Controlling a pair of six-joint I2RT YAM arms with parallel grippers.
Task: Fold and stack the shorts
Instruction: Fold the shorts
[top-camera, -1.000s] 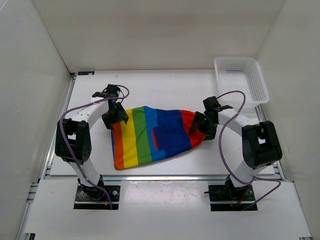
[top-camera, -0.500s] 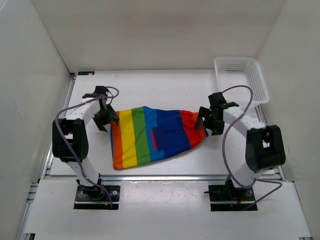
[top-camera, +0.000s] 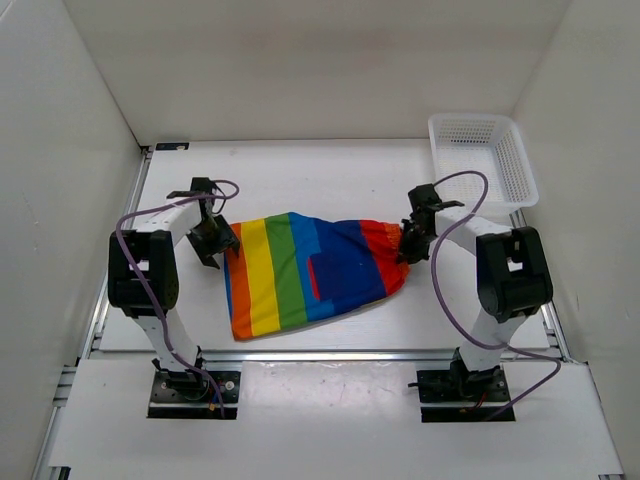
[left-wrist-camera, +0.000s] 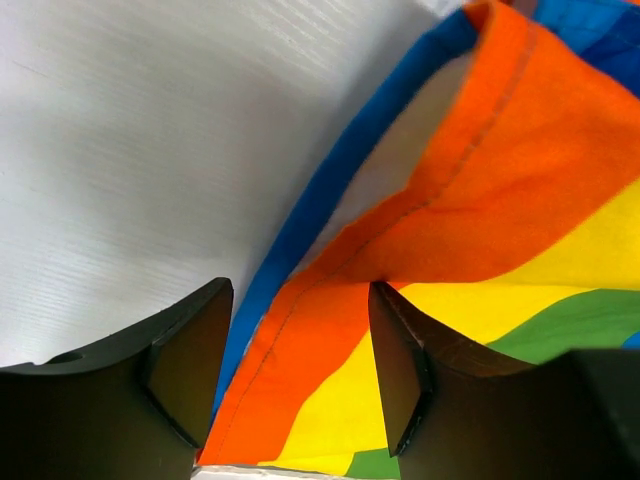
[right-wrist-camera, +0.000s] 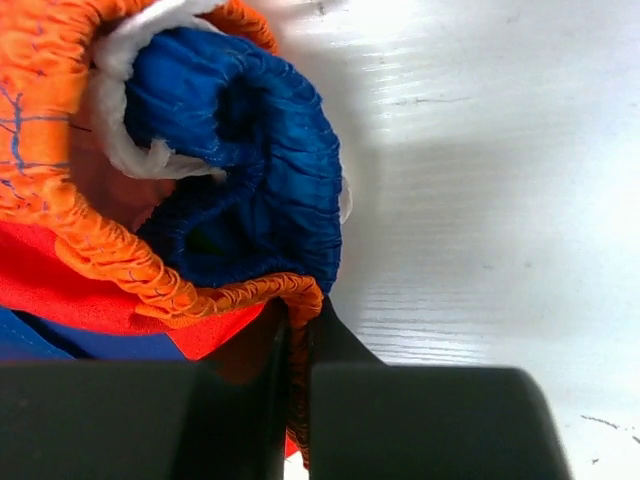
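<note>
While the rainbow-striped shorts (top-camera: 300, 280) lie spread flat at the middle of the white table (top-camera: 330, 175), the left gripper (top-camera: 213, 245) sits at their 9 o'clock edge, jaws moderately apart with the orange hem lying between them. At the shorts' 3 o'clock end the right gripper (top-camera: 410, 243) is clamped tight on a fold of the gathered orange waistband. Farther back, at 1 o'clock, a white mesh basket (top-camera: 482, 160) stands well apart from the cloth.

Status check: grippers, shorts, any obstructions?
Left gripper open, jaws straddling the shorts' orange hem. Right gripper shut on the waistband. Shorts spread flat on table. Nothing blocking; basket far right corner.
</note>
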